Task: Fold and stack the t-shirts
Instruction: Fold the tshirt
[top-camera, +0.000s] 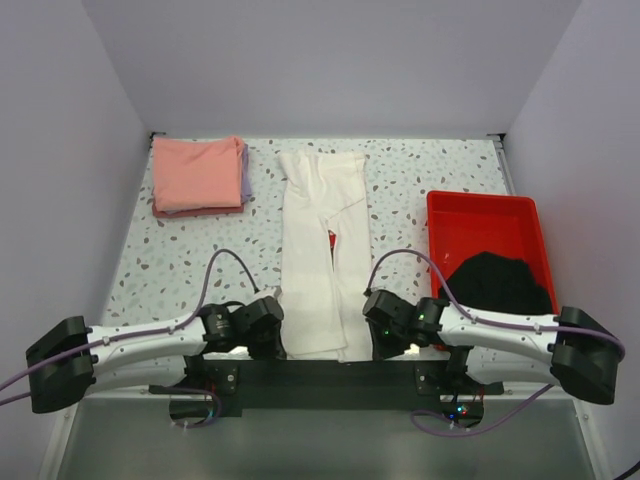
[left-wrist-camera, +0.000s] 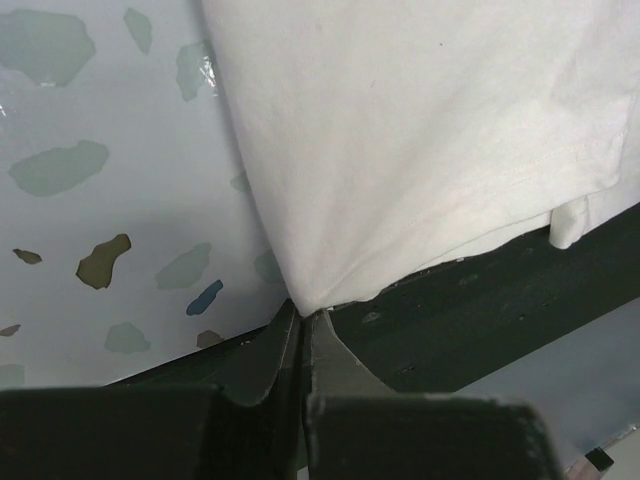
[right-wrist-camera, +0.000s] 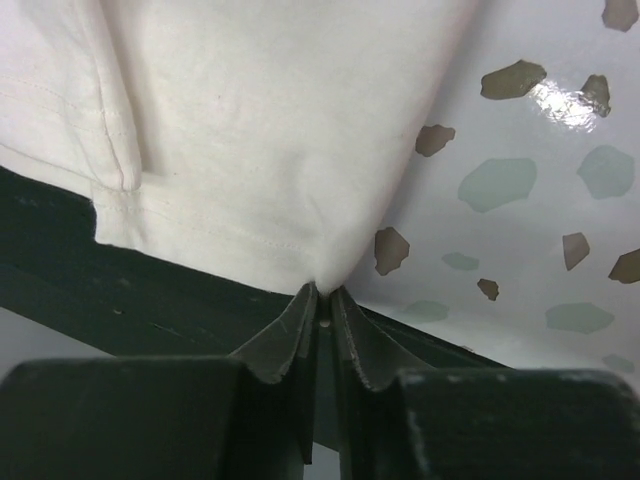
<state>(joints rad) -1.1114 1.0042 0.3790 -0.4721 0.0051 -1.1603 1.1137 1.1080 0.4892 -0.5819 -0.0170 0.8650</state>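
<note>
The white tee (top-camera: 320, 250) lies at the table's (top-camera: 170, 265) centre, folded into a long strip running from 12 to 6 o'clock, with a bit of red print showing at its middle. The left jaws are pinched shut on the hem's corner at 7 o'clock, the cloth drawn to a point between them. The right jaws are closing on the hem's corner at 5 o'clock. At 10 o'clock the folded pink tee (top-camera: 197, 172) sits on the lavender tee (top-camera: 245, 172). At 3 o'clock a red tray (top-camera: 435, 215) holds a black cloth (top-camera: 497, 282).
</note>
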